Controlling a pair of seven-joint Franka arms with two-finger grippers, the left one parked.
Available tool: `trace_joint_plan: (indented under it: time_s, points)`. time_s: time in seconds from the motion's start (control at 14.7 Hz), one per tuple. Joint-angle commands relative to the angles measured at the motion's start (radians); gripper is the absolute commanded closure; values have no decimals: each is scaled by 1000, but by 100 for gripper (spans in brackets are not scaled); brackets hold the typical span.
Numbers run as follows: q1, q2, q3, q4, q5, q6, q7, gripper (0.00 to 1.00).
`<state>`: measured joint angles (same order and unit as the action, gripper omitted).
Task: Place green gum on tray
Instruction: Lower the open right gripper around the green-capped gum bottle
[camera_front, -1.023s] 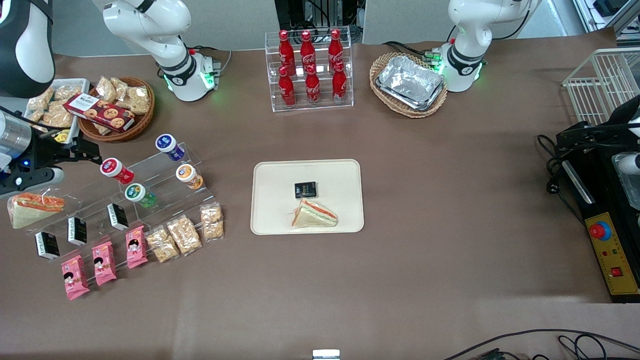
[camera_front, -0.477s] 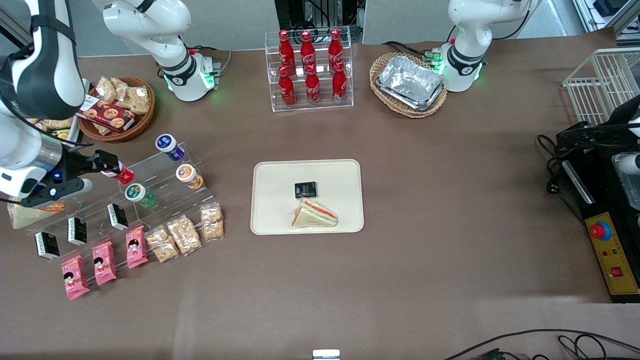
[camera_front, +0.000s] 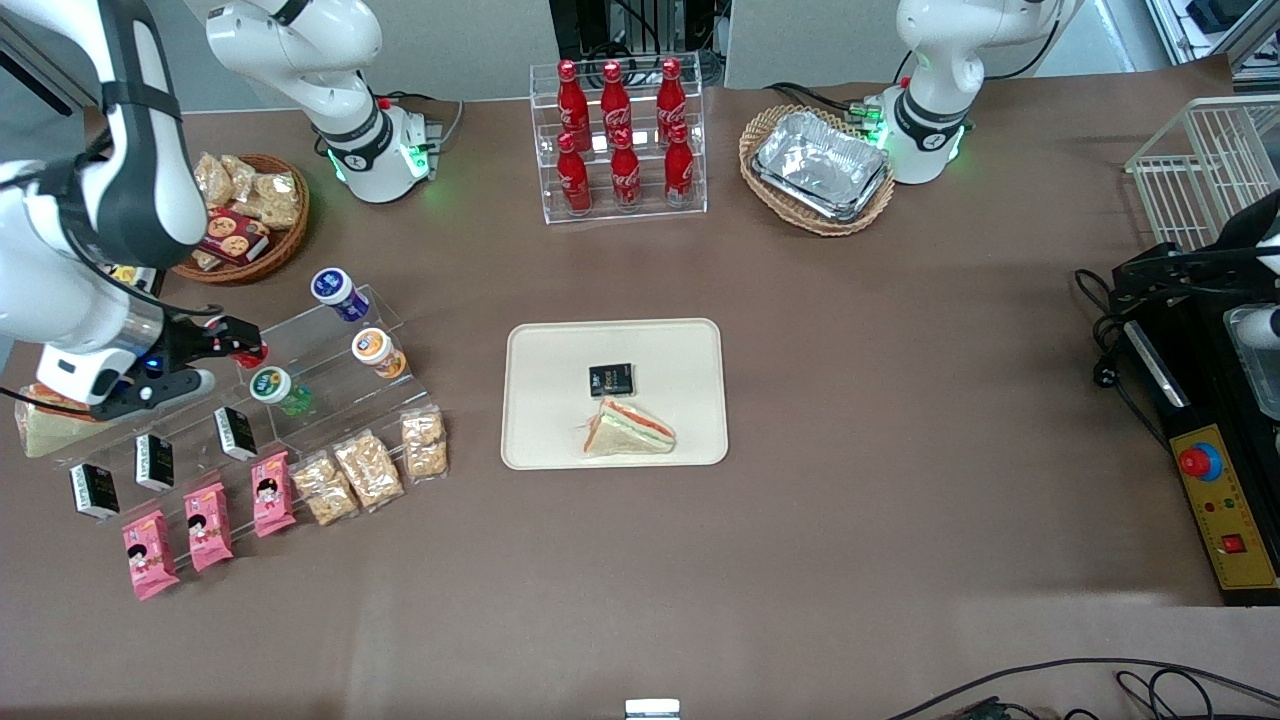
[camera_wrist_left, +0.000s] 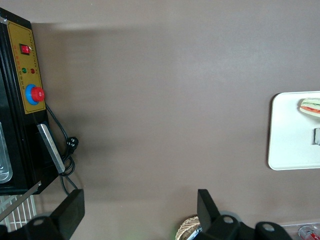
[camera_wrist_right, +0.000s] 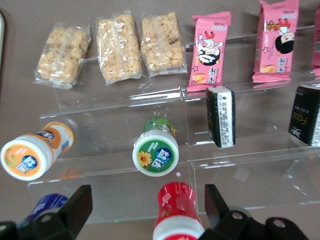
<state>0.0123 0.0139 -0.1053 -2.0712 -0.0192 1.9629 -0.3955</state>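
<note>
Pincer (camera_front: 240, 352) gapes above red bottle (camera_wrist_right: 176, 210); green gum (camera_wrist_right: 156, 148) lies cap-forward.

The hand (camera_front: 240, 352) covers most of the red bottle (camera_front: 250, 352) in the front view, and the wrist view cuts off that bottle's cap. The arm hides part of the wicker basket (camera_front: 262, 262) and the sandwich (camera_front: 45, 428) on the clear stand. The blue bottle (camera_wrist_right: 47, 205) sits half hidden by a finger (camera_wrist_right: 75, 210). Print on the green gum (camera_front: 278, 390) cap is large enough to read
</note>
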Motion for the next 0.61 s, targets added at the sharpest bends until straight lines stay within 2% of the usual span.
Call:
trace_joint_plan:
  time_s: [0.0, 0.55]
  points:
    - [-2, -28, 1, -122, 15, 138, -23, 0]
    - [1, 26, 1, -184, 15, 284, -23, 0]
